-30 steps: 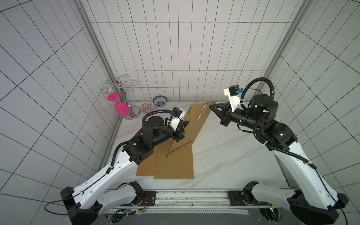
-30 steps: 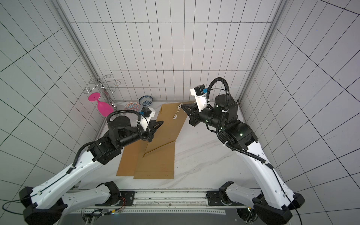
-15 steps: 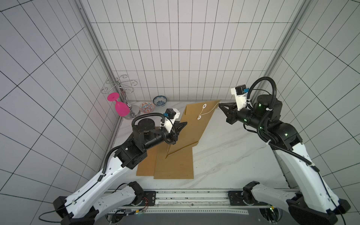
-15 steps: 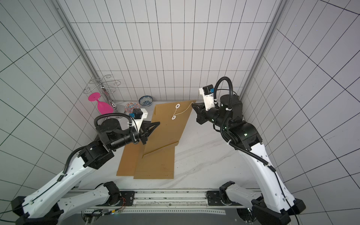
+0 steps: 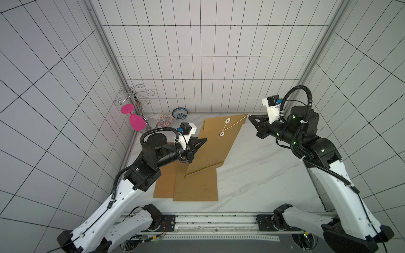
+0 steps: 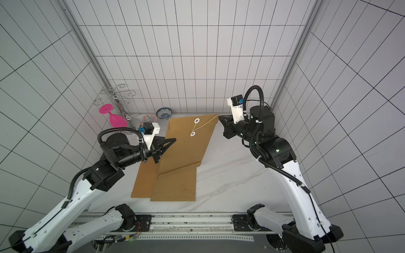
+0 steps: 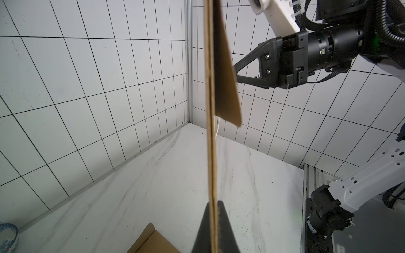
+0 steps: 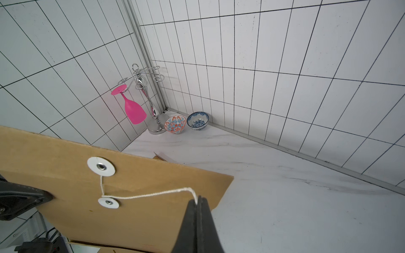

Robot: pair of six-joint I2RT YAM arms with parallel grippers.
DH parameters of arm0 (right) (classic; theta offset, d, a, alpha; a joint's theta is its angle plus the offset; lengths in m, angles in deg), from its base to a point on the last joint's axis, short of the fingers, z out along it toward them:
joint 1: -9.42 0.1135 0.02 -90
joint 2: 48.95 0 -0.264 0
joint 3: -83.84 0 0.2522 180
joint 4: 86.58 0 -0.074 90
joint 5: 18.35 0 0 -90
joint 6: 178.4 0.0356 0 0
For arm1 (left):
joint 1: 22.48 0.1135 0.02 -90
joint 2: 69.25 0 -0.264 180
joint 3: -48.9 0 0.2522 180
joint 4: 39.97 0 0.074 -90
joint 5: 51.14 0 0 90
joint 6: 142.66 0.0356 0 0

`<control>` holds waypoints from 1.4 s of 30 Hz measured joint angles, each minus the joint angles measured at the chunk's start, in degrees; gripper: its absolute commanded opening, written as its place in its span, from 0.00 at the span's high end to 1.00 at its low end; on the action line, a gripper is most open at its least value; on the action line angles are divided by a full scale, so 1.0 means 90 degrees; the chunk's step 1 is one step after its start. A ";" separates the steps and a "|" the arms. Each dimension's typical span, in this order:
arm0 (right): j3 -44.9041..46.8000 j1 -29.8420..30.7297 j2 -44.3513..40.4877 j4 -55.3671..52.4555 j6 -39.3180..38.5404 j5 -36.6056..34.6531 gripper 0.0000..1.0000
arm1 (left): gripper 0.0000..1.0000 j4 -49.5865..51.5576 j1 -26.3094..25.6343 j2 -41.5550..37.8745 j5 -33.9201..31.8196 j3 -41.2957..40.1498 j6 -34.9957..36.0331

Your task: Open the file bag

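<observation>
The file bag [image 5: 219, 142] is a brown paper envelope, lifted at a slant over the table in both top views [image 6: 186, 151]. My left gripper [image 5: 205, 140] is shut on its left edge; the left wrist view shows that edge [image 7: 210, 131] pinched between the fingertips [image 7: 213, 206]. A white string [image 5: 235, 122] runs from the upper white disc [image 8: 101, 166] round the lower disc [image 8: 108, 202] and out to the right. My right gripper [image 8: 199, 199] is shut on the string's end [image 6: 207, 124], just past the bag's top right corner [image 5: 249, 116].
More brown envelopes [image 5: 195, 184] lie flat under the lifted bag. In the back left corner stand a metal glass rack [image 5: 137, 98] with a pink glass [image 5: 135, 122] and two patterned bowls [image 5: 165, 120] [image 5: 179, 113]. Tiled walls close in on three sides.
My right gripper has drawn to the right, away from the bag, and more string now shows between the discs and it. The left gripper has shifted slightly left, still holding the bag.
</observation>
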State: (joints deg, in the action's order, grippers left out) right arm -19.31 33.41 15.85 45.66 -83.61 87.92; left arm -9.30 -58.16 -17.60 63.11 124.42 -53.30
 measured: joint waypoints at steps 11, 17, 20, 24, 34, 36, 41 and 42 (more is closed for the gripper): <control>0.0056 -0.0097 -0.0002 -0.0066 0.0000 0.0073 1.00 | 1.00 -0.0049 0.0248 -0.0104 0.0330 0.0000 -0.0083; 0.0143 -0.0126 -0.0002 -0.0109 0.0000 0.0097 1.00 | 1.00 -0.0090 0.0350 -0.0151 0.0486 0.0007 -0.0131; 0.0153 -0.0129 -0.0002 -0.0126 0.0000 0.0109 1.00 | 1.00 -0.0104 0.0398 -0.0155 0.0563 0.0109 -0.0168; 0.0165 -0.0163 -0.0007 -0.0124 0.0000 0.0129 1.00 | 1.00 -0.0192 0.0437 -0.0153 0.0648 0.0347 -0.0202; 0.0211 -0.0168 -0.0061 -0.0129 0.0005 0.0262 1.00 | 1.00 -0.0464 0.0447 0.0151 0.0787 0.1078 -0.0287; 0.0211 -0.0168 -0.0070 -0.0126 0.0005 0.0291 1.00 | 1.00 -0.0525 0.0447 0.0279 0.0789 0.1202 -0.0311; 0.0211 -0.0168 -0.0070 -0.0121 0.0024 0.0357 1.00 | 1.00 -0.0585 0.0447 0.0525 0.0714 0.1523 -0.0333; 0.0211 -0.0168 -0.0073 -0.0117 0.0029 0.0381 1.00 | 1.00 -0.0602 0.0447 0.0556 0.0675 0.1574 -0.0333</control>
State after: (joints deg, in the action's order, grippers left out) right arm -17.41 31.90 15.19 44.61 -83.34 91.35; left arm -14.72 -54.14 -12.59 69.19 138.58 -56.29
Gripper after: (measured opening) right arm 0.044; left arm 0.049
